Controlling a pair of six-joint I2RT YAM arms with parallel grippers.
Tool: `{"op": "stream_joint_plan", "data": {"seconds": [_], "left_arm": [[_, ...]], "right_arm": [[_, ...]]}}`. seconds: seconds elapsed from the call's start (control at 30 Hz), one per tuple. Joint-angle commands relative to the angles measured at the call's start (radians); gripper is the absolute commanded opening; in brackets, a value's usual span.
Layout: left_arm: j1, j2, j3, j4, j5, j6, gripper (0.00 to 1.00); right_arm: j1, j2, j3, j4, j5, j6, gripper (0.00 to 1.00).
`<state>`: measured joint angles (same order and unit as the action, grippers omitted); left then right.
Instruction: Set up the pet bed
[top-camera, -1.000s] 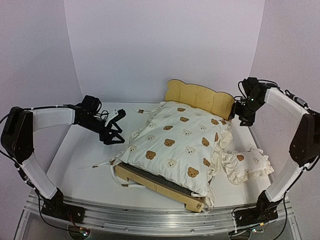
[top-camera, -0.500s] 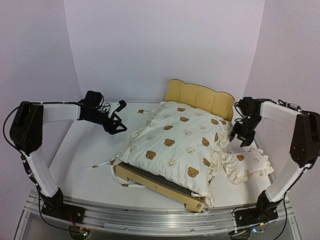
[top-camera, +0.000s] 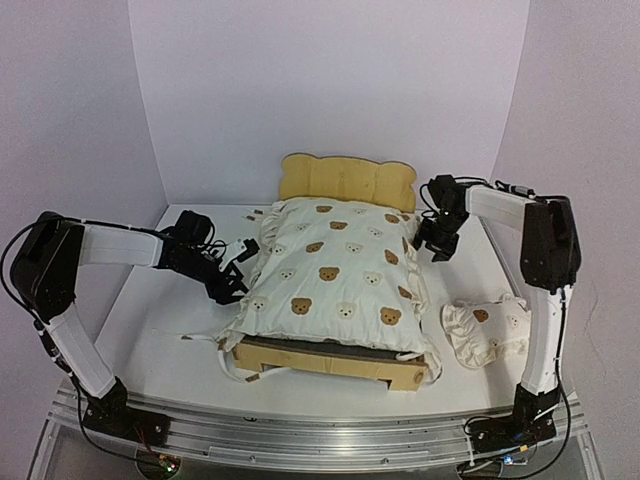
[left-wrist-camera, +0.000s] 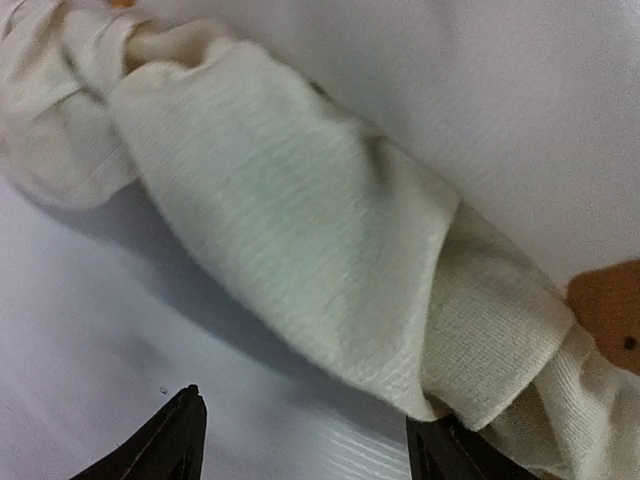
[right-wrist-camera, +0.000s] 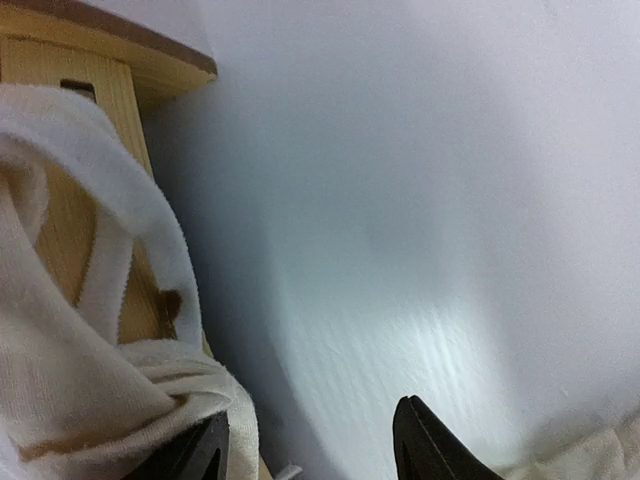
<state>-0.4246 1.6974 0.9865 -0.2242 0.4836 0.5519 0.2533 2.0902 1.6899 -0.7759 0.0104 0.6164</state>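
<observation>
The pet bed (top-camera: 330, 362) stands square to the table, its bear-eared headboard (top-camera: 347, 180) at the back. A cream bear-print cushion (top-camera: 335, 285) lies over it and hides most of the slats. My left gripper (top-camera: 234, 278) sits at the cushion's left edge. In the left wrist view this gripper (left-wrist-camera: 312, 445) is open over bare table, one fingertip (left-wrist-camera: 440, 452) touching the ruffled cushion edge (left-wrist-camera: 300, 250). My right gripper (top-camera: 433, 245) is at the bed's right side near the headboard. Seen from the wrist, it (right-wrist-camera: 310, 442) is open beside the plywood frame (right-wrist-camera: 90, 95), with cushion fabric (right-wrist-camera: 100, 400) against one finger.
A small ruffled bear-print pillow (top-camera: 487, 330) lies on the table right of the bed. Loose cushion ties (top-camera: 200, 338) trail on the table at the bed's front left. White walls close in the back and both sides. A metal rail (top-camera: 320, 440) runs along the near edge.
The bed with its cushion has swung from a diagonal to square with the table and shifted left. Both grippers have come in against its sides, the right one lower and further left.
</observation>
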Motion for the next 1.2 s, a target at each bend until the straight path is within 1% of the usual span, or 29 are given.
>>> {"op": "stream_joint_plan", "data": {"seconds": [0.0,0.07,0.13,0.23,0.37,0.57,0.7,0.8,0.9,0.97,1.07,1.17], "left_arm": [[-0.072,-0.085,-0.035,0.022,0.151,0.044,0.71],[-0.082,-0.091,-0.036,0.037,0.158,0.043,0.71],[-0.091,-0.089,-0.032,0.055,0.163,0.027,0.71],[-0.108,-0.085,-0.033,0.083,0.175,-0.003,0.71],[-0.127,-0.076,-0.022,0.118,0.193,-0.062,0.71],[-0.128,-0.079,-0.025,0.118,0.189,-0.103,0.71],[-0.121,-0.113,-0.024,0.078,0.154,-0.093,0.71],[-0.107,-0.147,-0.031,0.043,0.162,-0.079,0.71],[-0.102,-0.191,-0.042,0.016,0.175,-0.056,0.71],[-0.102,-0.227,-0.054,0.003,0.181,-0.035,0.72],[-0.103,-0.269,-0.081,-0.001,0.195,0.001,0.72],[-0.108,-0.297,-0.094,0.0,0.236,0.02,0.72]], "right_arm": [[0.118,0.185,0.287,0.162,-0.192,0.037,0.58],[0.144,0.265,0.402,0.162,-0.23,0.044,0.57],[0.163,0.307,0.493,0.163,-0.252,0.044,0.57],[0.17,0.303,0.514,0.163,-0.258,0.039,0.57],[0.162,0.194,0.412,0.162,-0.168,-0.053,0.58],[0.095,-0.063,0.193,0.125,-0.075,-0.12,0.6],[0.088,-0.239,0.043,0.044,0.037,-0.206,0.62],[0.088,-0.329,-0.007,-0.065,0.082,-0.239,0.63],[0.089,-0.404,-0.046,-0.188,0.079,-0.247,0.65],[0.09,-0.455,-0.09,-0.233,0.052,-0.236,0.64],[0.116,-0.529,-0.172,-0.257,0.007,-0.21,0.6],[0.189,-0.577,-0.242,-0.258,-0.002,-0.181,0.59]]}}
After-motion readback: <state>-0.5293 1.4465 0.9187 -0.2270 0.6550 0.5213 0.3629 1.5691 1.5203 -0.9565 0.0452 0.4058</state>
